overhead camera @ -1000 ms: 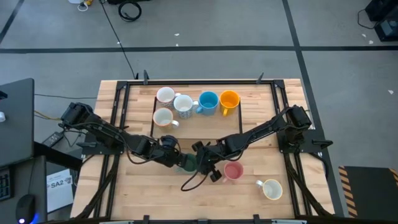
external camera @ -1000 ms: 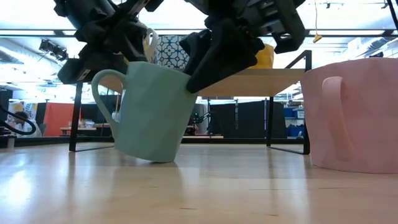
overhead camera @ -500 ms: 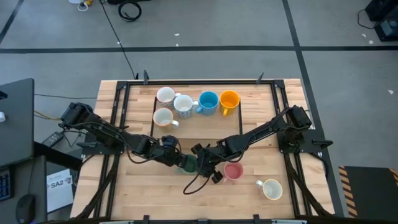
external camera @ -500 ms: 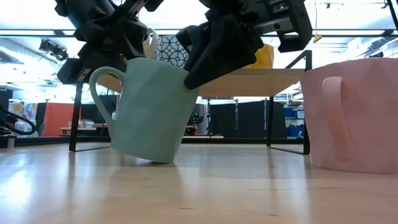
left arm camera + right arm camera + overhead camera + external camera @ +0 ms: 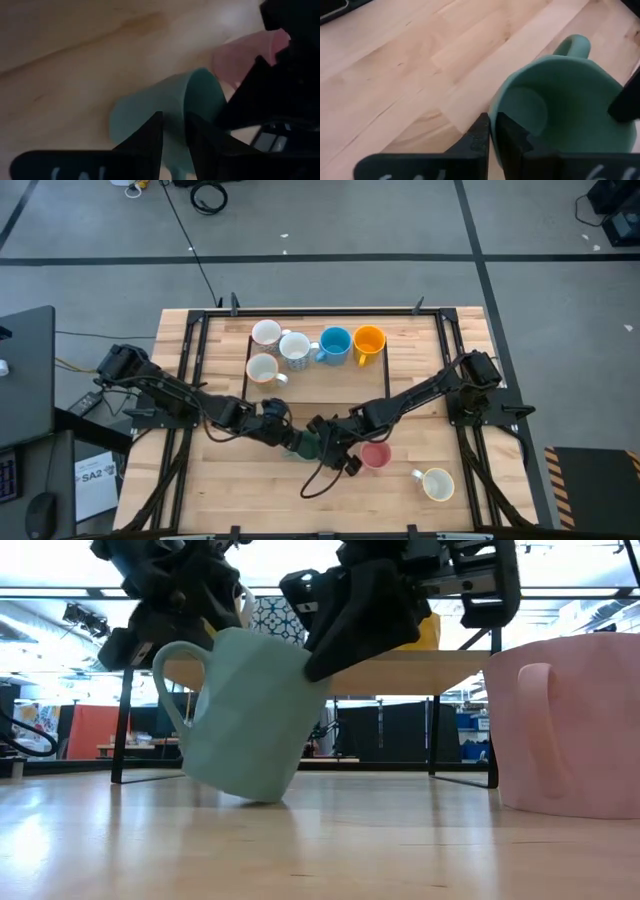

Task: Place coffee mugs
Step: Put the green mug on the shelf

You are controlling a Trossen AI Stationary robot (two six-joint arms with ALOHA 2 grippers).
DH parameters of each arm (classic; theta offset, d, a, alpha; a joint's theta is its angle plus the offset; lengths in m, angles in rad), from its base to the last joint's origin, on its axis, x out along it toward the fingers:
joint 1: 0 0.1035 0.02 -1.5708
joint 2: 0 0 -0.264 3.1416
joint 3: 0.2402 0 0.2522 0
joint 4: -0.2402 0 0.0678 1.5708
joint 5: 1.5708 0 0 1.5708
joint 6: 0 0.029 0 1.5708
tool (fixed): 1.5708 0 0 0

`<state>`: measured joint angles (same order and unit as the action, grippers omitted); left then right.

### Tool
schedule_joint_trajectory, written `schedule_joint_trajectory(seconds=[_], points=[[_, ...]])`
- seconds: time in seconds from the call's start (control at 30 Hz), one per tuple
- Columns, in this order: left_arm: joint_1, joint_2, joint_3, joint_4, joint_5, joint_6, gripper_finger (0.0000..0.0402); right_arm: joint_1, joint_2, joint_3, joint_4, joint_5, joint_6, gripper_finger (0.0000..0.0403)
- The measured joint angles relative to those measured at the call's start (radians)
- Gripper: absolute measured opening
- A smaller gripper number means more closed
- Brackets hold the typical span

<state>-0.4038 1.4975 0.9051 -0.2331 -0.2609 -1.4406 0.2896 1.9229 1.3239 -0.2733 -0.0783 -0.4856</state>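
Observation:
A green mug [image 5: 303, 446] stands tilted on the table's near middle, between both grippers. My left gripper [image 5: 283, 432] is shut on it from the left, by the handle [image 5: 172, 680]. My right gripper [image 5: 322, 442] is shut on its rim from the right. A pink mug [image 5: 375, 456] stands upright just right of them. A white mug [image 5: 437, 483] stands upright near the right near corner. On the far rack sit white [image 5: 265, 332], patterned [image 5: 294, 348], blue [image 5: 335, 345], orange-yellow [image 5: 369, 340] and cream [image 5: 262, 368] mugs. My left gripper pinches the green mug's wall [image 5: 173, 117] at the rim beside the handle, apparently with one finger outside and one inside, slanting down from the table's left. My right gripper pinches the rim opposite the handle [image 5: 493, 109], one finger inside and one outside, slanting down from the right. The mug is tilted, its lower edge [image 5: 255, 796] on the table.
The rack's black frame [image 5: 247, 355] runs along the far half of the table. A dark cable [image 5: 320, 480] loops in the air just near of the right gripper. Bare wood [image 5: 230, 490] lies toward the near left.
The green mug has tipped a little further, its rim leaning toward the pink mug, while its lower edge has stayed on the table. My right gripper has shifted slightly with the rim. My left gripper has kept its hold, and my right gripper has just closed on the rim.

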Motion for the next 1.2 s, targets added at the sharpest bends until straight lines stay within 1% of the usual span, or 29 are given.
schedule_joint_trajectory(seconds=[0.1,0.2,0.43,0.5,0.57,0.7,0.83,1.07,1.2], points=[[-0.008,-0.003,0.000,0.014,0.009,-0.001,0.0087,0.010,-0.015,0.000,-0.031,0.004,-0.042,0.0024],[-0.022,-0.023,0.000,0.021,0.012,-0.001,0.0087,0.022,-0.038,-0.002,-0.071,0.026,-0.045,0.0021],[-0.065,-0.062,0.000,0.030,-0.042,0.019,0.0087,0.043,-0.107,-0.003,-0.166,0.112,-0.050,0.0021],[-0.073,-0.069,-0.001,0.045,-0.057,0.032,0.0087,0.047,-0.132,-0.003,-0.194,0.119,-0.053,0.0021],[-0.077,-0.072,0.000,0.042,-0.069,0.040,0.0087,0.049,-0.171,-0.003,-0.215,0.117,-0.053,0.0021],[-0.086,-0.082,0.000,0.044,-0.076,0.046,0.0087,0.049,-0.253,-0.002,-0.266,0.078,-0.054,0.0021],[-0.085,-0.080,0.000,0.043,-0.077,0.050,0.0087,0.051,-0.358,-0.002,-0.314,0.058,-0.057,0.0021],[-0.085,-0.080,0.000,0.041,-0.079,0.050,0.0087,0.027,-0.548,0.000,-0.469,0.059,-0.057,0.0021],[-0.085,-0.080,0.000,0.042,-0.079,0.050,0.0087,-0.005,-0.636,0.000,-0.562,0.084,-0.057,0.0022]])
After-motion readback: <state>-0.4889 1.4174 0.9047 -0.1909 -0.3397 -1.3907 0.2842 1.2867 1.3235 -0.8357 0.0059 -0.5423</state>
